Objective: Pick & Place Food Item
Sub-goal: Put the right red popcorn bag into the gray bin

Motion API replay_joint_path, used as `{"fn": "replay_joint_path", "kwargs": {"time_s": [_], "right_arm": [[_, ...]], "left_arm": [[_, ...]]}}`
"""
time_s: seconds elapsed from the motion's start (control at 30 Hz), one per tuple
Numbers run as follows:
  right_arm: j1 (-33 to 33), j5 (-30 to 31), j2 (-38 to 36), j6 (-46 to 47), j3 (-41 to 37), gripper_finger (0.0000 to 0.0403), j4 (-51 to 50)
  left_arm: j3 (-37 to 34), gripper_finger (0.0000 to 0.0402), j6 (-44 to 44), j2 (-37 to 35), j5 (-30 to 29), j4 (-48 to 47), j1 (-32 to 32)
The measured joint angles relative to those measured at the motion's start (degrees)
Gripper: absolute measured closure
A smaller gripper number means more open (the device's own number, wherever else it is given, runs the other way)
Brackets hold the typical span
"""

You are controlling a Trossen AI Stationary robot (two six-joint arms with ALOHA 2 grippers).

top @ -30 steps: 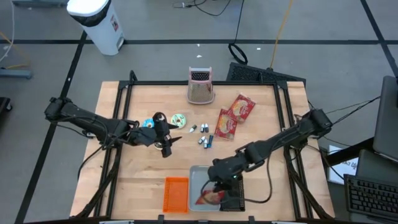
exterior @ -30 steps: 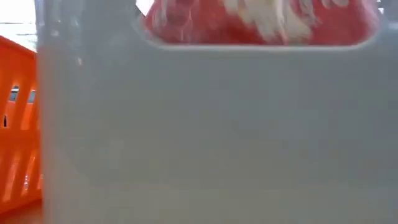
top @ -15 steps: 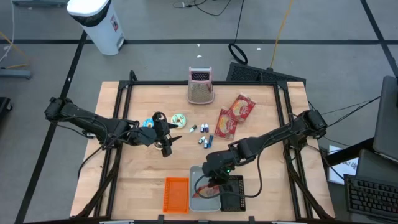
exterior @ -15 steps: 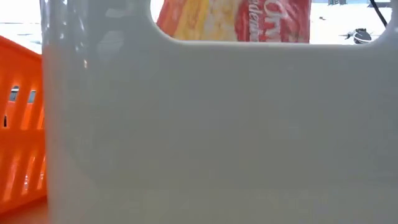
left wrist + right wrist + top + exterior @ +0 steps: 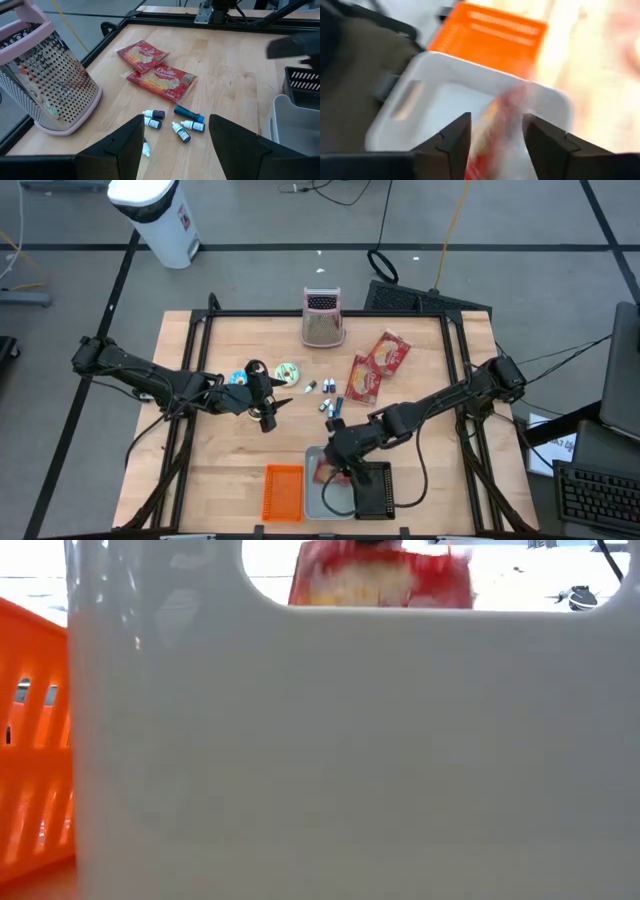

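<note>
A red and yellow popcorn packet [image 5: 326,473] is inside the white bin [image 5: 312,505] at the table's near edge. In the low view it shows blurred through the handle opening in the bin's wall [image 5: 350,740]. My right gripper [image 5: 336,463] hangs over the bin's far end, open. In the right wrist view the packet [image 5: 492,150] is a blur below the gap between the two fingers [image 5: 496,119]. My left gripper [image 5: 268,414] waits open left of the table's middle, with nothing between its fingers [image 5: 175,145].
Two more popcorn packets [image 5: 375,365] lie at the far right. A pink-framed grater [image 5: 322,318] stands at the far edge. Small dropper bottles [image 5: 328,402] lie mid-table. An orange basket [image 5: 283,492] and a black basket [image 5: 375,490] flank the white bin.
My right gripper has gone over the bin from its near end toward its far end and rolled. The packet has turned from lying broad in the hold to standing upright. It now sits lower in the bin, blurred.
</note>
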Motion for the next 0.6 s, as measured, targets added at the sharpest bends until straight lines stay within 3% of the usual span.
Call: {"fn": "replay_joint_path", "kwargs": {"time_s": [0.1, 0.2, 0.33, 0.5, 0.6], "right_arm": [[0.0, 4.4, 0.0, -3.4, 0.0, 0.0222, -1.1], [0.0, 4.5, 0.0, -5.6, 0.0, 0.0221, -1.1], [0.0, 2.3, 0.0, -5.9, 0.0, 0.0228, 0.0], [-0.1, -6.2, 0.0, -5.4, 0.0, 0.0237, 0.1], [-0.4, -7.5, 1.5, -5.3, -0.8, 0.024, 3.3]], "left_arm": [[0.0, 0.0176, 0.0, 0.0, 0.0, 0.0, 0.0], [0.0, 0.0176, 0.0, 0.0, 0.0, 0.0, 0.0], [0.0, 0.0176, 0.0, 0.0, 0.0, 0.0, 0.0], [0.0, 0.0176, 0.0, 0.0, 0.0, 0.0, 0.0], [0.0, 0.0176, 0.0, 0.0, 0.0, 0.0, 0.0]]}}
